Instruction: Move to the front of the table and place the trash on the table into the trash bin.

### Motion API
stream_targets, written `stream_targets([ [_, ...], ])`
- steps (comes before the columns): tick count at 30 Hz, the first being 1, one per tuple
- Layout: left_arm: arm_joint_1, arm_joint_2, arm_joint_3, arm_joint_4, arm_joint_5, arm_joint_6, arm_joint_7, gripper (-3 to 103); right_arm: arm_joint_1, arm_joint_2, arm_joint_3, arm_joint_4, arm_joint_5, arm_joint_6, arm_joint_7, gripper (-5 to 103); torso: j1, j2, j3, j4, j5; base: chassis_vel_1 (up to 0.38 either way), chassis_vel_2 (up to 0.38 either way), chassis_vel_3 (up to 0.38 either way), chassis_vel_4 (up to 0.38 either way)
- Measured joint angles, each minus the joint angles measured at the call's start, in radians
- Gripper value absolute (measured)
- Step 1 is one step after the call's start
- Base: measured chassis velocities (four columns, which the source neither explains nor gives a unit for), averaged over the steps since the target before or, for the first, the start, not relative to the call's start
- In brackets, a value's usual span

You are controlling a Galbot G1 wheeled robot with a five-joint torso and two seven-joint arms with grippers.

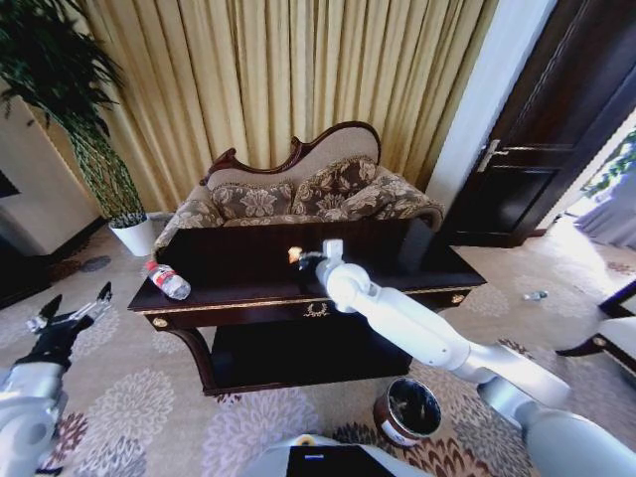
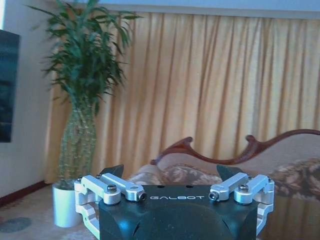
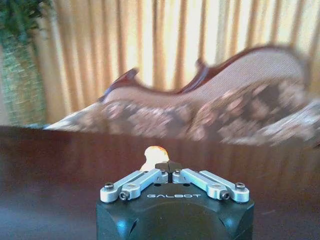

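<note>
1. trash bin [image 1: 408, 410] sits lowest in the head view, lower centre-right on the carpet, just in front of the table's lower shelf and under the right forearm. that's the drop spot, so judging from here the carry is short: pull back and go down.

2. left gripper [image 1: 72, 314] hangs at the far left edge of the head view, off the table, fingers spread wide, nothing in them. moving.

3. table [image 1: 397, 285] fills mid-frame, dark and glossy. the bottle [image 1: 167, 280] lies on its side near the table's left end, well apart from the working arm. leave it for later.

4. right gripper [image 3: 168, 165] is out over the middle of the tabletop, fingers pressed together on a small yellowish scrap [image 3: 154, 154]. the scrap pokes out past the tips, so the hold looks like it's only on one edge.

5. my take on doing this bit well: lift straight up first so the scrap doesn't drag on the shiny top, keep the pinch tight, don't swing fast. only let go once it's right over the bin's opening, low.

6. sofa [image 1: 298, 194] and the curtain sit behind it all, not involved.
</note>
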Motion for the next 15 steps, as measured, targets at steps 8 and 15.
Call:
stream_targets([
  [8, -0.097, 0.149, 0.101, 0.048, -0.063, 0.010, -0.022, 100, -0.227, -0.179, 0.308, 0.060, -0.141, 0.041, -0.085, 0, 0.000, 0.000, 0.000, 0.0001, 0.0002, 0.000, 0.000, 0.000, 0.000],
  [15, -0.217, 0.237, 0.233, 0.100, -0.164, -0.024, 0.008, 100, -0.459, -0.309, 0.597, 0.106, -0.159, 0.156, -0.268, 0, 0.000, 0.000, 0.000, -0.0001, 0.0007, 0.000, 0.000, 0.000, 0.000],
])
